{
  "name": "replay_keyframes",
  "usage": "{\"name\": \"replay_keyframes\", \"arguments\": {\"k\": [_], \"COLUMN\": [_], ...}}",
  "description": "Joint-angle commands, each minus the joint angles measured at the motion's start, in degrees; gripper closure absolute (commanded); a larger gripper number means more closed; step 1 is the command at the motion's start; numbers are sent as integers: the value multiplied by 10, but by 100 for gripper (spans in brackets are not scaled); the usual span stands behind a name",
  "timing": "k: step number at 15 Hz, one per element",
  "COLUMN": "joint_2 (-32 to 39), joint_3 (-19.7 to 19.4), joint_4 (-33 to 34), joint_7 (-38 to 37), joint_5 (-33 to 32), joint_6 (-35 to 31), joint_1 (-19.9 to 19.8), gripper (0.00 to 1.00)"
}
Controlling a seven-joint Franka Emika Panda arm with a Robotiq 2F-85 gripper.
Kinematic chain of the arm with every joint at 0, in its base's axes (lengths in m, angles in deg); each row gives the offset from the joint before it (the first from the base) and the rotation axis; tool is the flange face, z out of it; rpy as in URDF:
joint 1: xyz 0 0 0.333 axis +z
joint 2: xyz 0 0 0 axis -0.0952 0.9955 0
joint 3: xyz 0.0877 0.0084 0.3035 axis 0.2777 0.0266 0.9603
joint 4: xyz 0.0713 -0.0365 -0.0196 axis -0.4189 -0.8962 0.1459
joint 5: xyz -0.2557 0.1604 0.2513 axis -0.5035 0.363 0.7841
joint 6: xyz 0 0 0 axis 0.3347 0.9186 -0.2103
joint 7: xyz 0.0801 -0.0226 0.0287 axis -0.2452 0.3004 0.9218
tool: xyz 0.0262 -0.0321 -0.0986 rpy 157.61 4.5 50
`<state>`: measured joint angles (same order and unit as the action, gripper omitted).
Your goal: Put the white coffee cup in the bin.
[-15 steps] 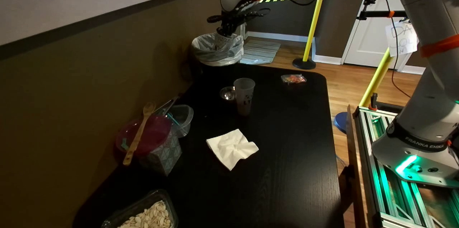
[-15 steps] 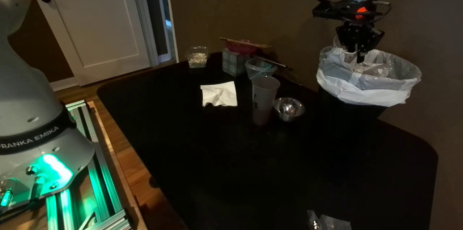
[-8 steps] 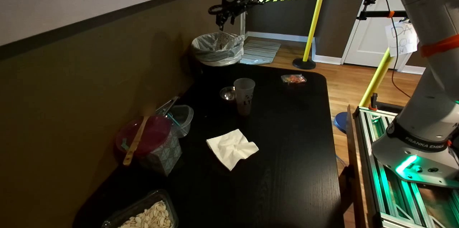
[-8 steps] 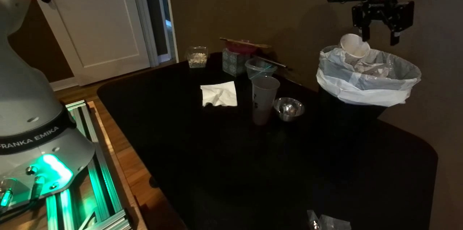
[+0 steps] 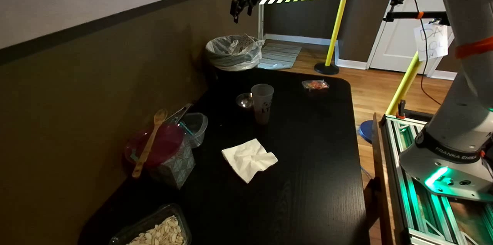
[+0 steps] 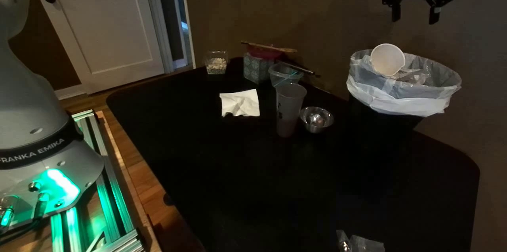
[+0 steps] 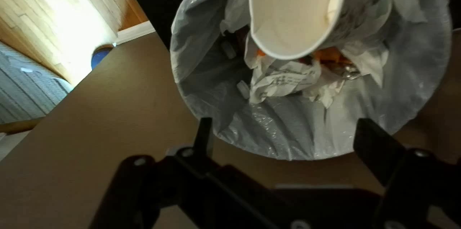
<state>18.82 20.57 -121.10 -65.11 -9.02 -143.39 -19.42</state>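
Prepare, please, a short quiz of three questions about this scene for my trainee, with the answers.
1. True or false: the black two-fingered robot hand is open, holding nothing.
2. Fill in: standing nearest to the small, shiny metal bowl is the ...
3. Choose: is the white, tapered paper cup in the round, dark, plastic-lined bin tilted or upright?

Key: 1. true; 2. tall, frosted plastic tumbler; 3. tilted.

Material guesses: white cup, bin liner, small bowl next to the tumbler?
White coffee cup: probably paper, matte inside; the wrist view shows a seam-like line on its pale inner wall.
Bin liner: thin plastic film, slightly glossy; wrinkled, with small glints.
Bowl: likely metal, polished, perhaps stainless steel; silvery, with bright reflections in an exterior view.
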Motion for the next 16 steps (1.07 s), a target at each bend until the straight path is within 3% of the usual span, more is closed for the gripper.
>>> {"name": "replay_keyframes", "arguments": {"k": [1, 5, 7, 9, 11, 12, 16], "joint_2": [-47, -49, -45, -37, -37, -40, -39], "joint_3": [22, 32, 34, 25, 32, 50, 64], "joint_4": [-29, -2, -7, -4, -10, -16, -35], "joint_7": [63, 64, 130, 139, 130, 194, 289], "joint_5": [4, 4, -12, -34, -11, 8, -17], "joint_6": [76, 214, 215, 198, 197, 178, 145], "joint_1": [1, 2, 5, 12, 6, -8, 6], "gripper": [0, 0, 0, 0, 0, 0, 0]}}
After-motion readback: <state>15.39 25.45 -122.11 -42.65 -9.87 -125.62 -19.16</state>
